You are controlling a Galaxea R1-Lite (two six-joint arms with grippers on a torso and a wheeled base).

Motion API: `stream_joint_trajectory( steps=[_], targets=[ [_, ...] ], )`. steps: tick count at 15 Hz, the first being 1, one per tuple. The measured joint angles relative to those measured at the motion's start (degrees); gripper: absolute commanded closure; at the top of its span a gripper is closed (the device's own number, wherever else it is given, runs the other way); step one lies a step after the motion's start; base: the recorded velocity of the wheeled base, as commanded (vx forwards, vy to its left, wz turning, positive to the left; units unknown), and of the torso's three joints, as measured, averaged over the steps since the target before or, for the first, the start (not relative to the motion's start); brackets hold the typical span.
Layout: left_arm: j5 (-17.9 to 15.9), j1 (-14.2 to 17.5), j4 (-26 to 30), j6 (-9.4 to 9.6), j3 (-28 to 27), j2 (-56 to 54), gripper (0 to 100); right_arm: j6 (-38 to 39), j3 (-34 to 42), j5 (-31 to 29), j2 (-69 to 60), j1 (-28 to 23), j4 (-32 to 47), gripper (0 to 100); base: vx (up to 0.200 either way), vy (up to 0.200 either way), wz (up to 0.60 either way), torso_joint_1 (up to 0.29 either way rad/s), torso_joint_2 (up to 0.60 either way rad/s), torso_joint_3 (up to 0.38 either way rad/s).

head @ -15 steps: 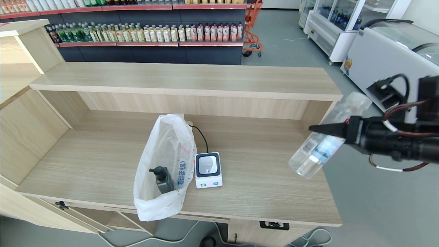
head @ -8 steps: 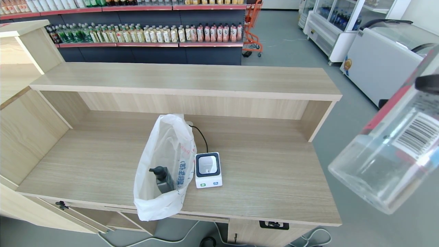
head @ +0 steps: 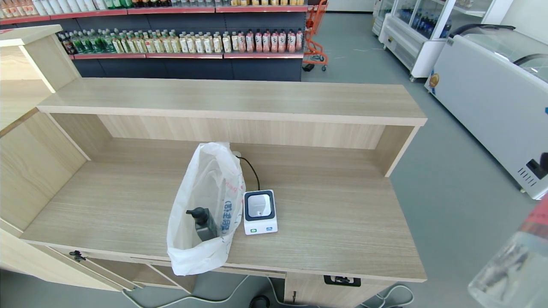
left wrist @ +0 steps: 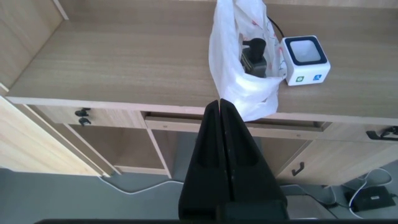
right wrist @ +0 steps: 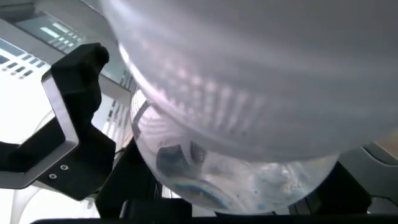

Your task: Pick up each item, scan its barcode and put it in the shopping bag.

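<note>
Head view: clear bottle (head: 511, 273) aloft off the bench's (head: 342, 239) right end. The scanner (head: 260, 211) and shopping bag (head: 201, 201) sit just beside each other, well left of the right pincer. Judgement: swing left and turn the barcode toward the scanner window. Drink shelves (head: 192, 42) and freezers (head: 483, 77) stand behind. Left wrist view: left pincer (left wrist: 221, 124) pressed together, bag just beyond its tips. Right wrist view: right pincer (right wrist: 211, 155) pinching the bottle.
</note>
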Motion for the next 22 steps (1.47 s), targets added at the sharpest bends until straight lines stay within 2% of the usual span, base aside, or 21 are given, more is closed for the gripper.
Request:
stream_joint_trajectory(
  steps=[4,19,21,22],
  targets=[
    [0.0,0.0,0.0,0.00,0.0,0.0,100,-0.1,0.5,2.3,-1.5,1.3,0.2,100,0.000,0.000,0.00,0.000,0.00,0.000],
    [0.0,0.0,0.0,0.00,0.0,0.0,100,-0.2,3.3,2.1,-3.4,1.9,0.2,100,0.000,0.000,0.00,0.000,0.00,0.000],
    [0.0,0.0,0.0,0.00,0.0,0.0,100,-2.6,3.3,1.8,-3.2,1.8,0.2,100,0.000,0.000,0.00,0.000,0.00,0.000],
    [0.0,0.0,0.0,-0.02,0.0,0.0,100,-7.8,3.2,0.8,-2.6,1.2,0.2,100,0.000,0.000,0.00,0.000,0.00,0.000]
  ],
)
